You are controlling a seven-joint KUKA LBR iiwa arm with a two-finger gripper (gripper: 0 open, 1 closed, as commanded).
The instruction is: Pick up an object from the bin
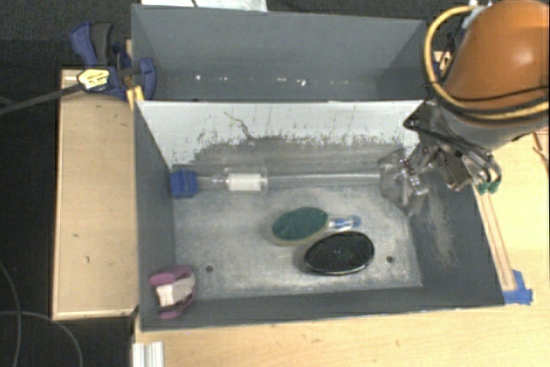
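We are judging approach step in hand: tool (402, 183) is sitting at right end of blue-capped clear tube (258, 181), lying across bin (275, 56) floor. Spread or pinched, we can't tell. Next req. closing squarely across tube.

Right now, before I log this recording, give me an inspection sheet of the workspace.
Surface: grey bin floor, scuffed.
Job's things: long clear tube, blue cap, along the back; green oval pad and black oval disc mid-floor; pink-and-white thing, near left corner.
Clutter: small blue piece beside the pad.
Hand: low at the bin's right side, by the tube's end.
Cables: looped round the arm's orange cover.
Surroundings: dark floor.
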